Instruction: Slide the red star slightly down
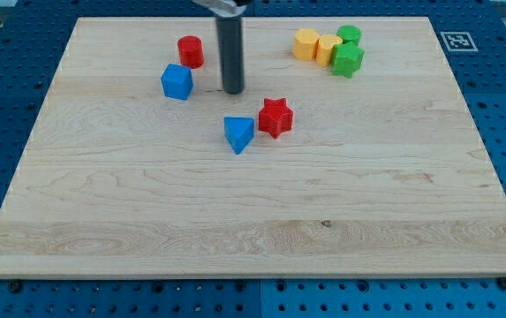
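The red star (275,117) lies on the wooden board (253,221), a little above the board's middle. A blue triangular block (238,133) sits just to its lower left, close beside it. My tip (233,91) is the lower end of a dark upright rod. It stands above and to the left of the red star, apart from it, and directly above the blue triangular block.
A blue cube (177,81) and a red cylinder (191,51) lie left of the rod. At the view's top right are a yellow hexagonal block (305,43), a yellow block (328,49), a green cylinder (350,36) and a green star-like block (348,60).
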